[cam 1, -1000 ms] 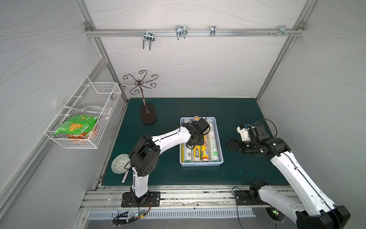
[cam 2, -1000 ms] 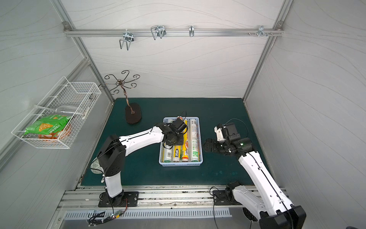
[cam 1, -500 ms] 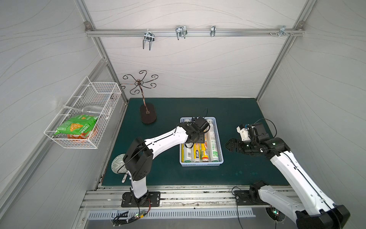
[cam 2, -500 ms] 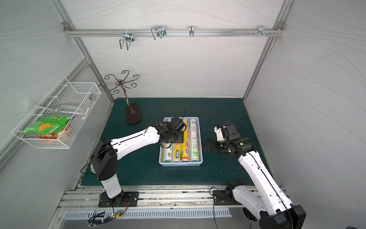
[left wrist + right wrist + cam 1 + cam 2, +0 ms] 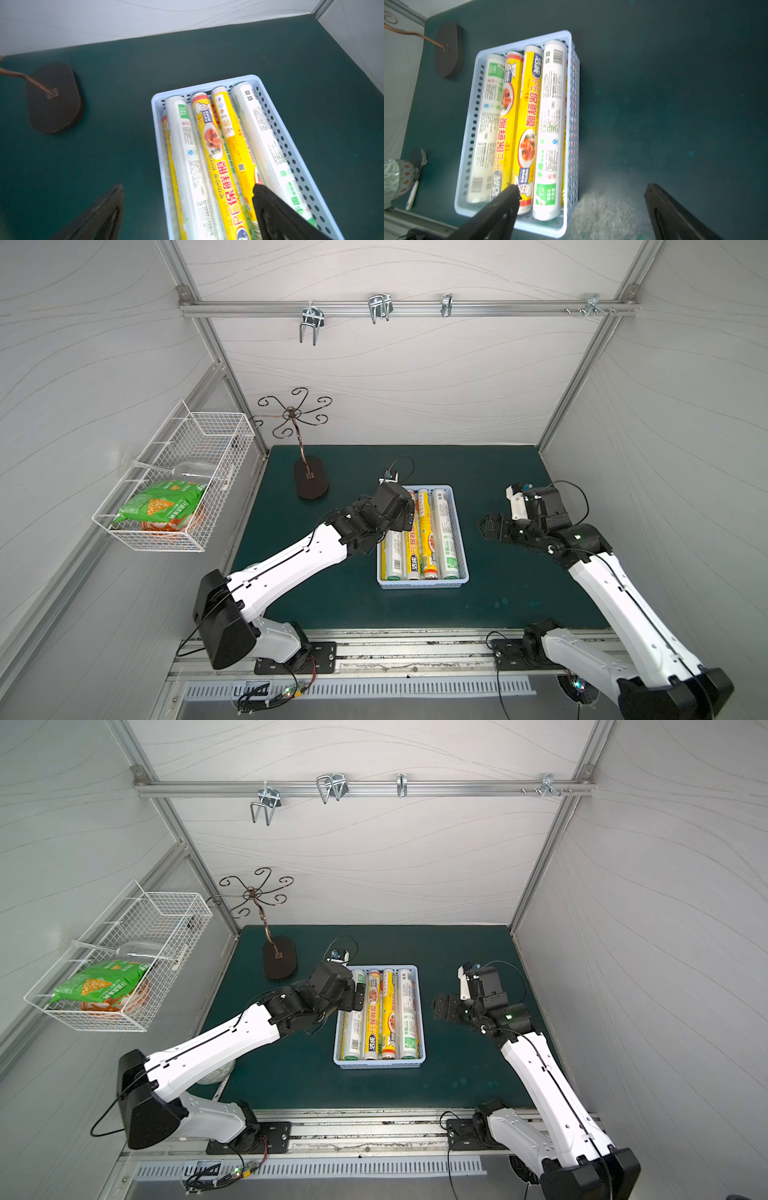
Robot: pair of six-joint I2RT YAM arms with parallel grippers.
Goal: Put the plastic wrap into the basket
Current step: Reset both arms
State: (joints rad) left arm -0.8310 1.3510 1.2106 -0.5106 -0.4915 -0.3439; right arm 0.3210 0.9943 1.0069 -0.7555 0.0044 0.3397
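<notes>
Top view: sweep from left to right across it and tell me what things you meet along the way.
wire basket → stand → blue basket → right gripper

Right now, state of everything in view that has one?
basket: upright on the mat, filled.
plastic wrap: lengthwise in the basket, four rolls on top, more beneath.
left gripper: open, empty, over the basket's edge.
right gripper: open, empty, beside the basket.
wire basket: hanging, holding a green bag.
hook stand: upright, hooks bare.
</notes>
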